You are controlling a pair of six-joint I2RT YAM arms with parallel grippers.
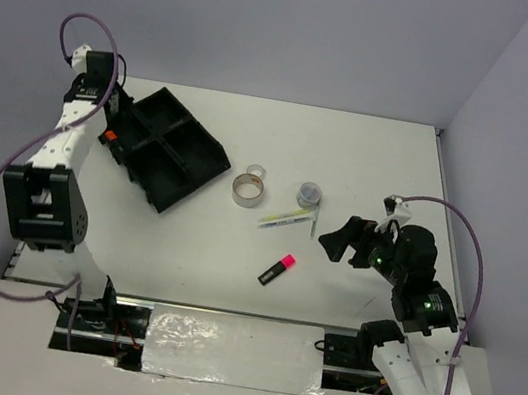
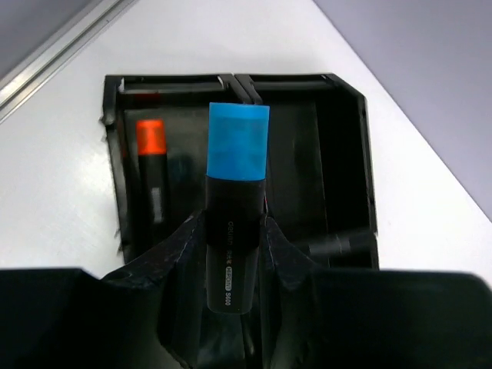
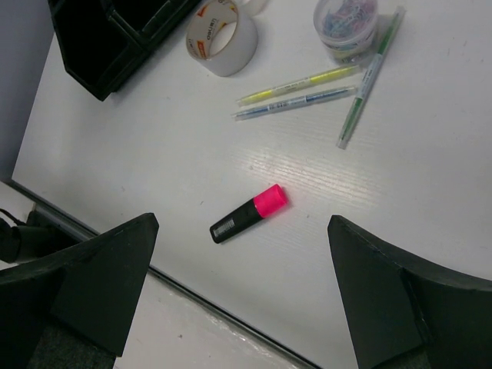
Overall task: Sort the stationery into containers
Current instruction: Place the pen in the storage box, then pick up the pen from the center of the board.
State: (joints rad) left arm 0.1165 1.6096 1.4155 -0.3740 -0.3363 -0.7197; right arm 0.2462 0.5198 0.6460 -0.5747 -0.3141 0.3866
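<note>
My left gripper (image 2: 234, 224) is shut on the blue-capped highlighter (image 2: 238, 150) and holds it above the black tray (image 2: 367, 161). The orange-capped highlighter (image 2: 153, 175) lies in the tray's compartment below. In the top view the left gripper (image 1: 110, 129) is at the tray's (image 1: 187, 170) left corner. My right gripper (image 3: 242, 231) is open, high above the pink-capped highlighter (image 3: 250, 213), which lies on the table (image 1: 276, 269). The greyish tape roll (image 1: 249, 191), the smaller clear roll (image 1: 257, 170) and the thin pens (image 1: 286, 218) lie mid-table; the roll (image 3: 223, 37) and pens (image 3: 296, 91) also show in the right wrist view.
A small round jar of coloured clips (image 1: 310, 194) stands beside the pens, and also shows in the right wrist view (image 3: 346, 21). The table's near edge with a metal rail (image 3: 100, 234) runs just below the pink highlighter. The right gripper (image 1: 338, 240) hovers right of the pens.
</note>
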